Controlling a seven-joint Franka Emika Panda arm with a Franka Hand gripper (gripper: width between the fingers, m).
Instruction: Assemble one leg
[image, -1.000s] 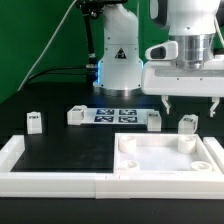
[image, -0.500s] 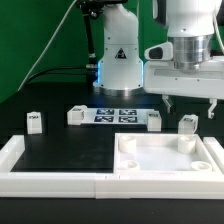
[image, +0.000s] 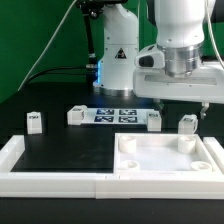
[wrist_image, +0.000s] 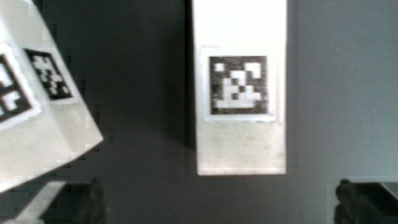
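End effector (image: 183, 105) hangs released, fingers (wrist_image: 71, 200) spread wide, over the bench (image: 60, 150). Along the exterior view, left to right: spare legs (image: 33, 121), marker board (image: 115, 115), then the leg (image: 154, 119), seemingly the one centred beneath the wrist camera. Approach step: next, tilt the hand, straddle it, clench.

Room: green backdrop (image: 30, 35) behind, on the exterior view's left. Matte black table (image: 70, 150) fills the middle. A white raised border (image: 50, 182) runs along its near edge and left side. Lighting soft, even.
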